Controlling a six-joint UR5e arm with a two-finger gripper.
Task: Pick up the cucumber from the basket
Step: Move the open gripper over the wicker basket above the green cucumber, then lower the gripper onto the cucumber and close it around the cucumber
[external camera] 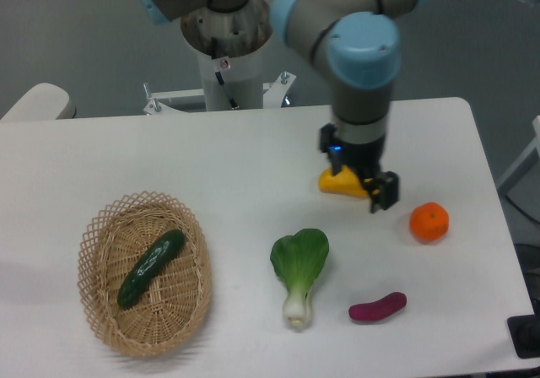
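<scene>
Cucumber [150,267] diagonal in basket [101,310], gripper [371,194] well apart.

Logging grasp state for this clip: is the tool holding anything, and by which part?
Cannot be told. The tool overlaps a yellow object in the image, contact unclear. The cucumber lies untouched in the basket.

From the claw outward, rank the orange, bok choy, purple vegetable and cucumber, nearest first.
Claw:
1. Orange, just to its image right.
2. Bok choy, below-left.
3. Purple vegetable, straight below.
4. Cucumber, far left, in the basket.
</scene>
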